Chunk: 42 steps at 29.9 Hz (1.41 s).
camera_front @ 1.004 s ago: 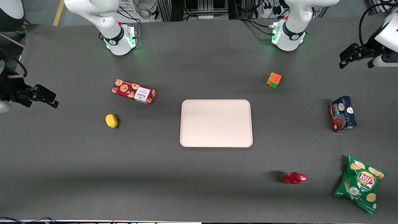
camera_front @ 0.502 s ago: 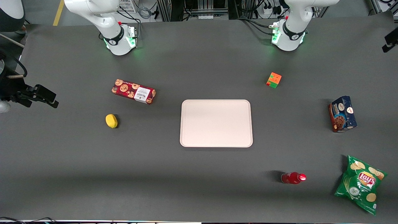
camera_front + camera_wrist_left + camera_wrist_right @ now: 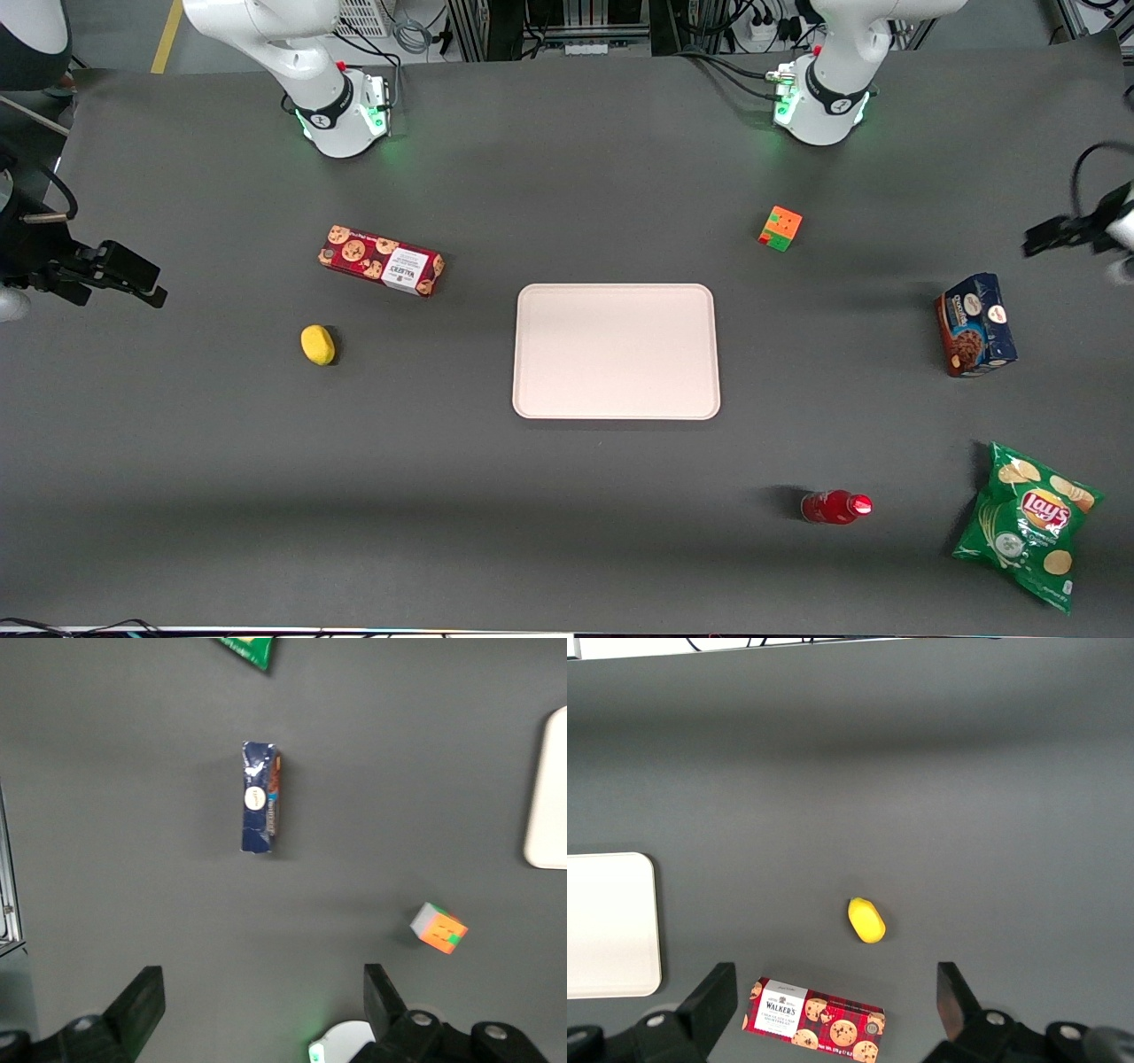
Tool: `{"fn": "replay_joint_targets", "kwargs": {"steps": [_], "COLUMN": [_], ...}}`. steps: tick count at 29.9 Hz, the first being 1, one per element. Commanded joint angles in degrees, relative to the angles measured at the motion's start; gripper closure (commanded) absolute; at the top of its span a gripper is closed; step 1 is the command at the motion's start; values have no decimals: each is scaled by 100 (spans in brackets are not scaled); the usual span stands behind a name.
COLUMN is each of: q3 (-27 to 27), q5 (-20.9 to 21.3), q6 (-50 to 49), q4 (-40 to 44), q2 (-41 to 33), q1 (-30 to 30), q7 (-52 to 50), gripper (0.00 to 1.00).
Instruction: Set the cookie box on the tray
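Wrist view: tool (image 3: 261,1010) wide open, empty.

Dark grey table (image 3: 567,496); cable-strewn equipment racks (image 3: 567,22).

Dark blue cookie box (image 3: 975,324), brown end; pale cream-pink tray (image 3: 616,351); black gripper (image 3: 263,1010).

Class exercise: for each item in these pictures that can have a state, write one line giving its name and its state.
Cookie box: closed, on the table, not held.
Tray: bare, flat on the table.
End effector: open, holding nothing, above the table apart from the cookie box.
Red box: closed, lying flat.
Chip bag: sealed, lying flat.
Red bottle: capped.
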Motion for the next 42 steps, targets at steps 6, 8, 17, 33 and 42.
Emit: {"fn": "replay_joint_targets", "kwargs": {"steps": [6, 8, 17, 33, 42], "q3": [-103, -103, -94, -103, -164], "q5": [-24, -24, -411, -543, -551], "q6": [1693, 1983, 2546, 2125, 888], "q4": [-110, -101, -145, -171, 513], "q2": [1588, 1861, 2424, 2301, 2003], "q1": [-74, -65, -30, 5, -39], "q7": [146, 216, 761, 858, 858], "gripper": [0, 0, 0, 100, 100]}}
